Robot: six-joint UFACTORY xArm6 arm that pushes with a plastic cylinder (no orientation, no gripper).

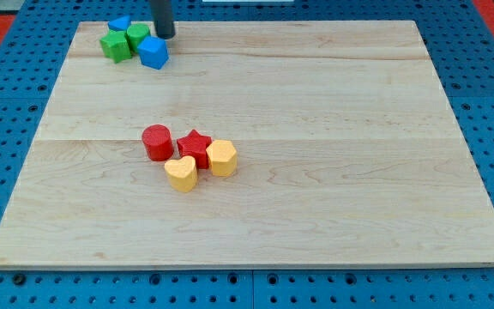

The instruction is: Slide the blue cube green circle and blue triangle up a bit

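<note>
**A:** Where are you seeing the tip (165,36) right now?

**B:** You are looking at the dark rod coming down at the far left of the desk (316,103), and its lower end is resting just beyond the blue cube (153,52), a little to that block's right. It is sitting close to the cube; you cannot tell whether the two are touching.

**A:** And the claw, is it spread or pressed together?

**B:** You are working with a plain rod here, so no claw is showing in the view.

**A:** Where are the task's blocks lying?

**B:** You are finding them bunched in the far left corner. The blue triangle (120,23) is sitting farthest back, the green circle (138,36) is lying just in front of it, and the blue cube is nearest of the three, to the right. A green star (116,46) is pressing in on the left of the bunch.

**A:** Anything else on the desk?

**B:** You are also seeing a second cluster near the middle, well apart: a red cylinder (157,142), a red star (195,147), a yellow hexagon (221,157) and a yellow heart (181,172), all huddling together.
</note>
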